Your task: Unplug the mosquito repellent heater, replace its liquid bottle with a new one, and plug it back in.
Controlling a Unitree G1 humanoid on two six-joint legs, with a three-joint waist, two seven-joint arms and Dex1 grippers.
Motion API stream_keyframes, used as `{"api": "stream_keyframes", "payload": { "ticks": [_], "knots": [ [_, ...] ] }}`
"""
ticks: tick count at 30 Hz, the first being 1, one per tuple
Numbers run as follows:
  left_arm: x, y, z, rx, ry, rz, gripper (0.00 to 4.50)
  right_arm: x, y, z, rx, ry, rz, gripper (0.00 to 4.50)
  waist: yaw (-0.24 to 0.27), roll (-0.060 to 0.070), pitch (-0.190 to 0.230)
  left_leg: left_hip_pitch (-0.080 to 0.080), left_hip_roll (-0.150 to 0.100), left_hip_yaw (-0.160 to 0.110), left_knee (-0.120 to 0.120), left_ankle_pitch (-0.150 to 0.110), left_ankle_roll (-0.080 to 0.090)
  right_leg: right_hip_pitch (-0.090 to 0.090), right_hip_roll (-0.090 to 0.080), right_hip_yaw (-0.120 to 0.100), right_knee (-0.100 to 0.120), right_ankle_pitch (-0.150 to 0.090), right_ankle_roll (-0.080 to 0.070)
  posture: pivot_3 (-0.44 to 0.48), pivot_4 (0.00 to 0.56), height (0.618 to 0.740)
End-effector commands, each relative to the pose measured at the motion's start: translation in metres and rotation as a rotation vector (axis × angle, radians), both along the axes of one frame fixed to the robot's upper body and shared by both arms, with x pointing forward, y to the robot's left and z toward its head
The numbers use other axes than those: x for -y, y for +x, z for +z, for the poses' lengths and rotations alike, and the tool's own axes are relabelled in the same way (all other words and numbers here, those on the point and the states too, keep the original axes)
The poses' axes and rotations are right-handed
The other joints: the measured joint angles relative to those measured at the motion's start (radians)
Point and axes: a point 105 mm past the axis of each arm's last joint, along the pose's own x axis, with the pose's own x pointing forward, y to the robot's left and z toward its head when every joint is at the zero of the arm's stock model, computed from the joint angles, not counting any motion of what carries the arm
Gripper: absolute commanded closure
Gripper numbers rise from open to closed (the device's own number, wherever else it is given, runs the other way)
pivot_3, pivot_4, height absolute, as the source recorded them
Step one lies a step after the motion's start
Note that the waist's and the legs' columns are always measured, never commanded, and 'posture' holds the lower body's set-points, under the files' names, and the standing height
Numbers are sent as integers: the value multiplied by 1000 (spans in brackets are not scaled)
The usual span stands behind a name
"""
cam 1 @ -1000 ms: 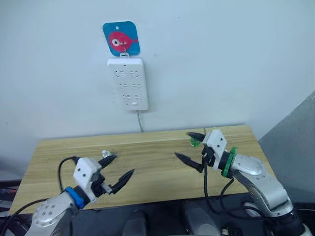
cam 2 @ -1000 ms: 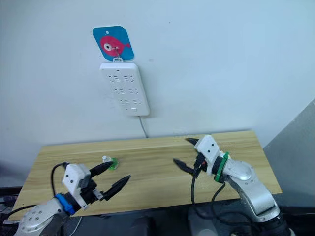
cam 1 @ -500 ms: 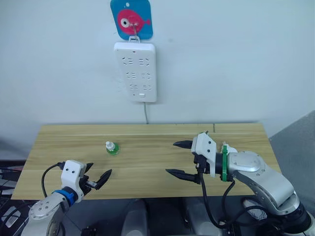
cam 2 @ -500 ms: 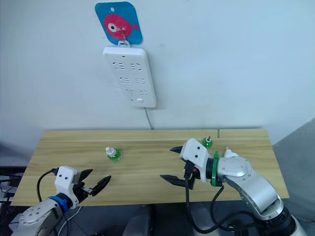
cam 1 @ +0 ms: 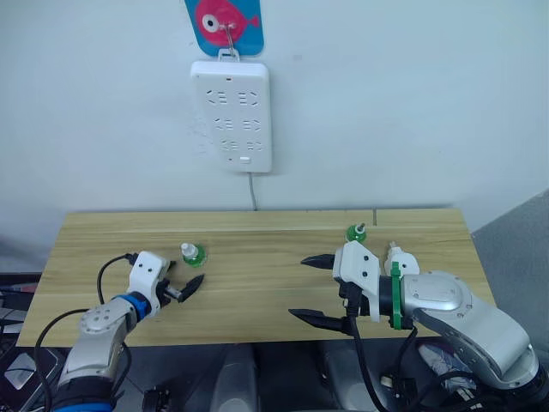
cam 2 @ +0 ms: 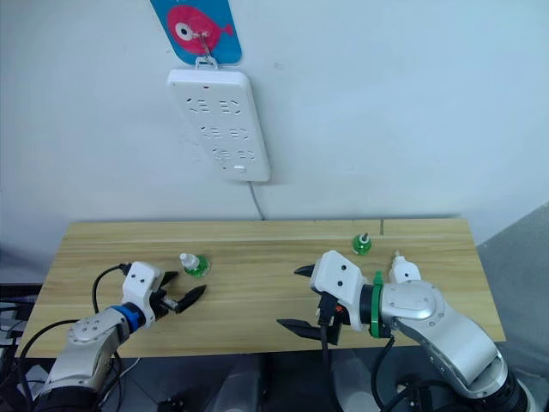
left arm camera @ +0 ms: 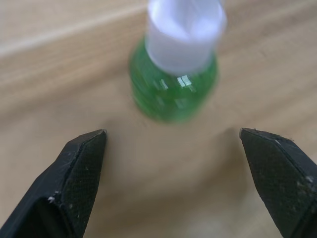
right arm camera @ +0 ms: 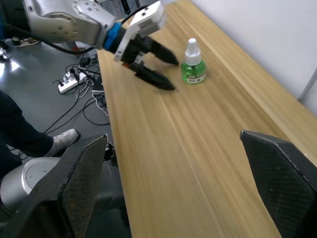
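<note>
Green liquid bottle [left arm camera: 173, 79], judged light, rigid and slippery, is best gripped at its round body by the spread-open left gripper [left arm camera: 173, 183]; the right gripper [cam 1: 313, 289] is likewise open and empty.

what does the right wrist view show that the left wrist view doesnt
Right wrist view alone: the left gripper from outside, jaws open beside the bottle, the long wooden table, floor cables with a power strip, and a person's socked foot.

Left wrist view alone: a close look between the left gripper's fingertips straight at the bottle, standing apart from them.

Both: the green liquid bottle with a white cap upright on the wood.
</note>
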Motion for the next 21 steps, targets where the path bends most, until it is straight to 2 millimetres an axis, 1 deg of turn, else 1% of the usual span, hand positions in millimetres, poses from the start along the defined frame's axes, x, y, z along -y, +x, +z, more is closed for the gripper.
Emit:
{"api": "stream_keyframes", "payload": {
  "ticks": [1,5,11,14,21],
  "knots": [
    [6,2,-8,-12,6,-16,0,-5,-12,13,40,31,27,27,-1,0,2,0,0,0,0,0,0,0,0,0,0,0,1,-142,378,740],
    [11,4,-8,-17,-9,-39,0,-5,-13,13,32,32,24,27,-2,1,6,0,0,0,0,0,0,0,-3,0,-1,1,2,-150,384,740],
    [2,-7,-8,-25,-13,-29,0,-5,-9,14,35,39,9,27,-5,1,7,0,0,1,-1,0,0,0,-4,1,-3,0,3,-146,374,740],
    [2,-9,-10,-34,-18,-35,0,-6,-7,16,39,46,1,27,-5,2,7,0,0,2,-2,0,0,0,-4,1,-4,0,3,-146,374,740],
    [10,4,-5,16,-34,-8,0,-4,-5,18,31,53,-15,27,-4,3,9,-3,0,2,-2,0,0,0,-4,1,-10,1,6,-140,368,740]
  ]
}}
